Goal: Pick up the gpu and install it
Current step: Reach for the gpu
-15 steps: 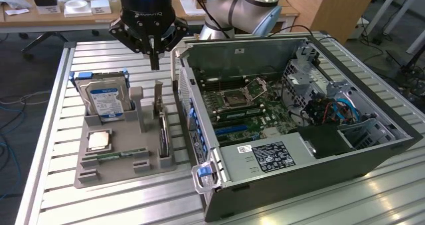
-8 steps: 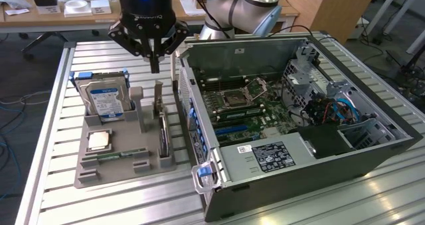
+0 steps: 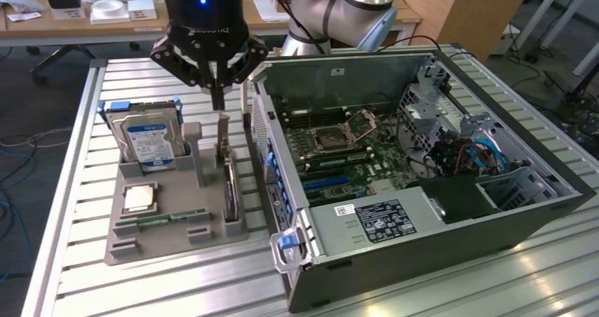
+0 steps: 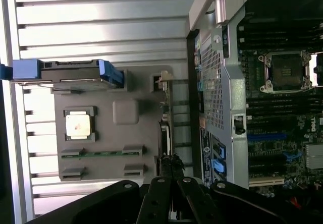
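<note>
The gpu (image 3: 230,191) stands on edge in a slot of the grey holder tray (image 3: 178,243), beside the open computer case (image 3: 393,222). In the wrist view the gpu (image 4: 165,133) appears edge-on as a thin dark strip. My gripper (image 3: 218,103) hangs straight down over the card's far end, fingers shut together, tips just above its top edge. I cannot tell whether they touch it. The black fingers (image 4: 160,199) converge over the card's line in the wrist view. Inside the case lies the motherboard (image 3: 346,149) with blue expansion slots (image 3: 332,184).
On the tray are a hard drive (image 3: 148,138) with blue rails, a CPU (image 3: 140,196) and a RAM stick (image 3: 168,219). The case wall (image 3: 266,142) rises close beside the card. A slatted metal table (image 3: 122,85) carries everything.
</note>
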